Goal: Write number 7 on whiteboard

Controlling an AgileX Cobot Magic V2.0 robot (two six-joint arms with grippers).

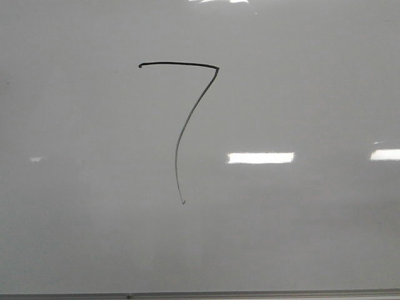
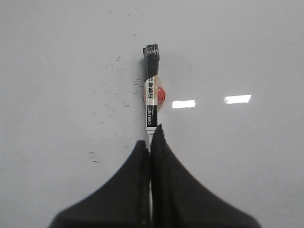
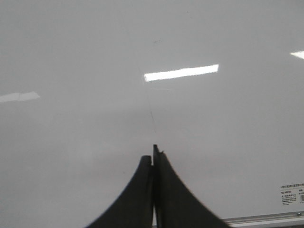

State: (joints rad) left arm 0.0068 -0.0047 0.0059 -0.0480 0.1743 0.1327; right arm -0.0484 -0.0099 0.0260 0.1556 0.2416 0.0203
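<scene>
A thin black hand-drawn number 7 (image 1: 187,119) is seen left of centre on the glossy pale grey-white whiteboard (image 1: 300,231). A black-and-white marker pen (image 2: 151,90) is on the whiteboard, beyond the empty left claw (image 2: 151,142). The right claw (image 3: 153,159) is closed, holding nothing.

An indoor workspace, possibly an office or lab, though little shows which. A glossy pale whiteboard (image 1: 300,237) fills every view, edged by a thin grey metal strip (image 1: 250,294), and mirrors rectangular ceiling light reflections (image 1: 260,157) typical of overhead panel lighting.
</scene>
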